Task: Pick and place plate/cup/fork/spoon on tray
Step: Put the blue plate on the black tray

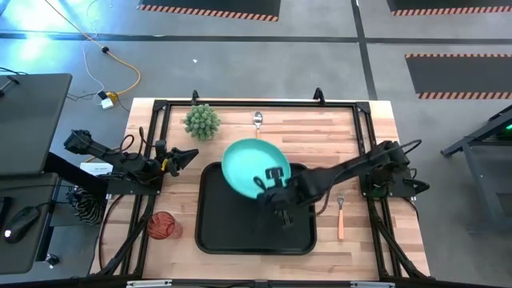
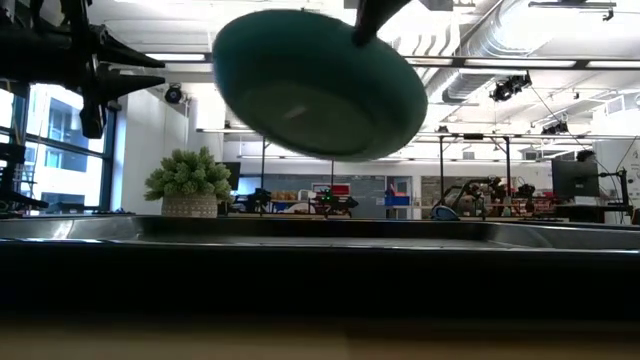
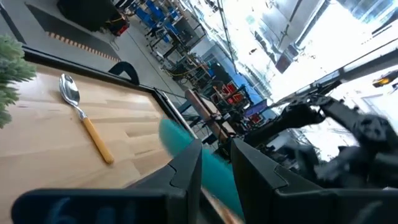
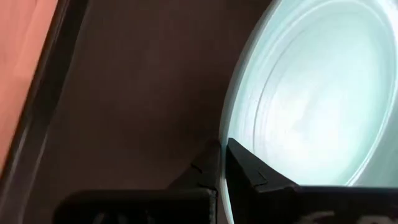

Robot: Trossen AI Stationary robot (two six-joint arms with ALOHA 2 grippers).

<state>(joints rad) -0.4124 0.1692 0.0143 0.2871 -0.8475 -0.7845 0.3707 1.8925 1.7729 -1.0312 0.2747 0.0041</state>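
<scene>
Above the black tray (image 1: 212, 232), right jaws (image 1: 270, 178) grip the tilted teal plate (image 1: 248, 164); left jaws (image 1: 190, 154) parted.

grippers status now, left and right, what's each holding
Left gripper: open, empty, at the table's left edge.
Right gripper: shut on the plate rim, lifted above the tray.

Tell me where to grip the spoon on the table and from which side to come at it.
Grip the spoon on its light orange handle, probably mid-length, coming straight down from above. It lies flat on the bare wood behind the tray, bowl pointing away from it. Close the fingers across the slim handle. The potted plant stands apart to one side, so a vertical approach looks unobstructed.
</scene>
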